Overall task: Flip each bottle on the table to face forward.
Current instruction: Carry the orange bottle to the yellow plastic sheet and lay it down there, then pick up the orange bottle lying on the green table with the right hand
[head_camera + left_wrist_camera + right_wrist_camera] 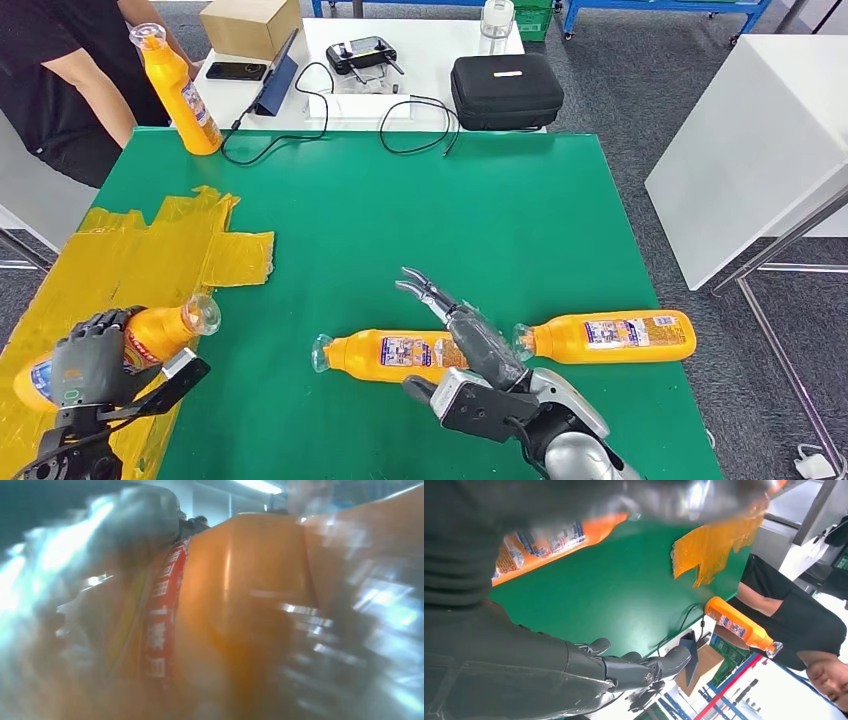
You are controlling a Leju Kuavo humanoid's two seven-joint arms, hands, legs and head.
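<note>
Nearest the robot, the left hand (88,362) grips an orange bottle (150,335) at the near left corner of the green worktop (420,220), over the yellow tape patch (130,270), the bottle's clear cap pointing toward the centre; the left wrist view shows that bottle's orange body (240,610) close up and blurred. The right hand (465,335) holds nothing, its fingers (644,667) extended and apart, above the base end of a second bottle (385,355) lying on its side, label up. Just beside it to the right lies a third bottle (610,337), also on its side. At the far left edge, a fourth bottle (180,92) stands upright. Beyond the worktop, a white table (420,45) carries a black case (505,90), a controller (362,52) and a cardboard box (250,25)
</note>
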